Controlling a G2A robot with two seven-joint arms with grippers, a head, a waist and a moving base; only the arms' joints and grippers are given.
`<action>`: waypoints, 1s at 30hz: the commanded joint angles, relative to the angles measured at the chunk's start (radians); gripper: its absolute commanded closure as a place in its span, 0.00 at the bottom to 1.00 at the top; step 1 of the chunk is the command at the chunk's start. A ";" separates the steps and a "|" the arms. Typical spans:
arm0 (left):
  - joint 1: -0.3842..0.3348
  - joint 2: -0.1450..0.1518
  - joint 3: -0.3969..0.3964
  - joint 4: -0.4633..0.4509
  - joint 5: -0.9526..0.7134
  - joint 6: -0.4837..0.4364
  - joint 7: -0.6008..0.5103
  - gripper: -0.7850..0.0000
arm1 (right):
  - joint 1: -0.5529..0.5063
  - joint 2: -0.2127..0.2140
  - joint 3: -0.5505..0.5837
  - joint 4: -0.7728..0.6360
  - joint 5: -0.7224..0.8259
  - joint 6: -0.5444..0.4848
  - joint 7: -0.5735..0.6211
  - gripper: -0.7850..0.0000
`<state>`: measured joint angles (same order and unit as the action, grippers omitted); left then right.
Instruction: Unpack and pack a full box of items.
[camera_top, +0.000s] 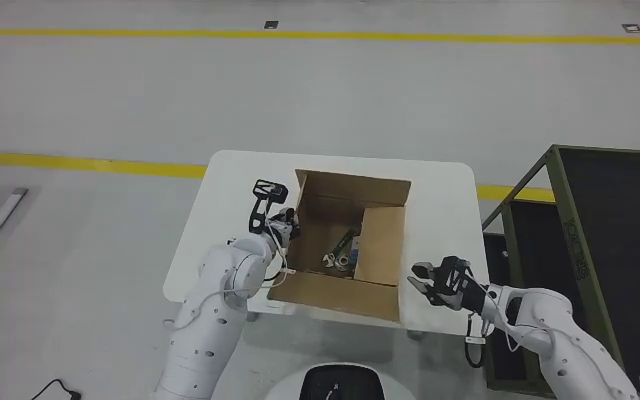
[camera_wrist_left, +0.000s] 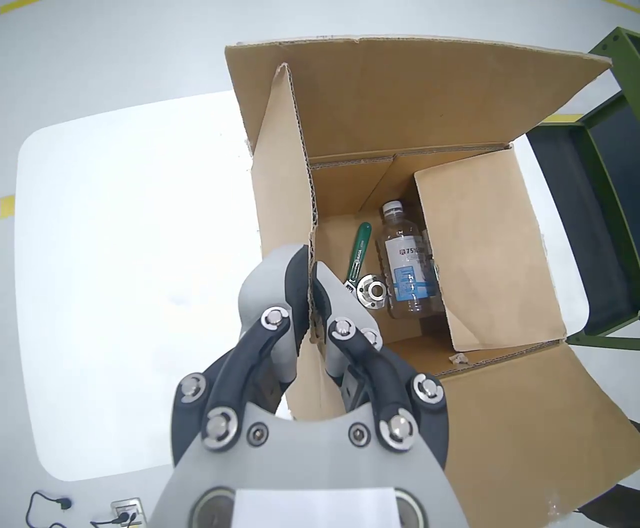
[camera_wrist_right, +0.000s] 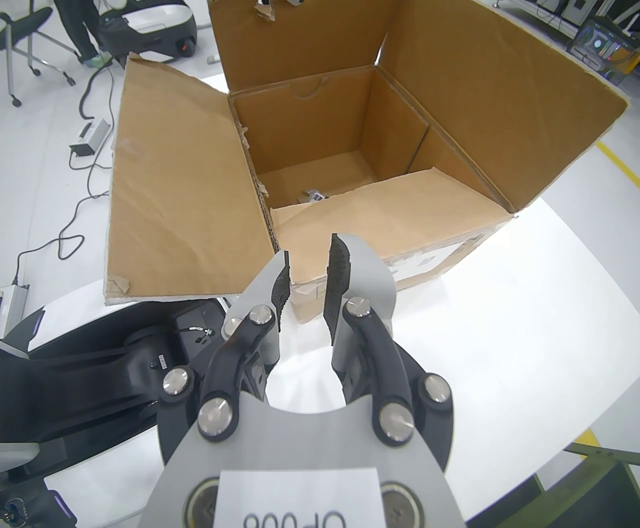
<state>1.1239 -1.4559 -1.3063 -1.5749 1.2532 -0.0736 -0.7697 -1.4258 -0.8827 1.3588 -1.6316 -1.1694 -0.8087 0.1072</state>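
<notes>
The left arm is bent at the table's left side. Its left gripper (camera_wrist_left: 312, 280) sits at about the middle of the left side of the open brown cardboard box (camera_top: 340, 290), with both pads closed onto the raw corrugated edge of the upright left side flap (camera_wrist_left: 285, 165), one pad on each face. The right arm reaches low over the right front of the white round-cornered table (camera_top: 240, 200). The right gripper (camera_wrist_right: 306, 267) points at the box's right wall without touching it; its ribbed pads stand a narrow gap apart, with nothing between them. The box sits mid-table with the far flap raised, the near flap splayed outward, and the right side flap (camera_top: 385, 245) folded inward over part of the opening. On the box floor lie a clear plastic bottle with a white cap (camera_wrist_left: 407, 265), a green-handled adjustable wrench (camera_wrist_left: 357, 255) just beside it, and a round metal flange (camera_wrist_left: 371, 291) at the wrench's head. Bare tabletop lies left of the box and around the right gripper. A dark green metal rack (camera_top: 570, 230) stands off the table's right edge, near the right arm.
</notes>
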 joint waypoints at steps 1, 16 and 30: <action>0.012 -0.001 -0.004 -0.001 -0.031 0.018 0.020 1.00 | 0.002 0.000 -0.001 0.001 -0.001 -0.001 0.001 0.76; -0.009 0.005 -0.207 0.091 -0.527 0.114 0.004 1.00 | 0.010 -0.003 -0.009 0.008 0.001 -0.017 0.023 0.75; -0.030 0.023 -0.259 0.238 -0.733 0.148 -0.034 1.00 | 0.029 -0.006 -0.019 0.010 0.004 -0.025 0.024 0.75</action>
<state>1.0948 -1.4358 -1.5692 -1.3356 0.4983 0.0731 -0.8065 -1.3976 -0.8888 1.3392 -1.6215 -1.1660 -0.8341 0.1319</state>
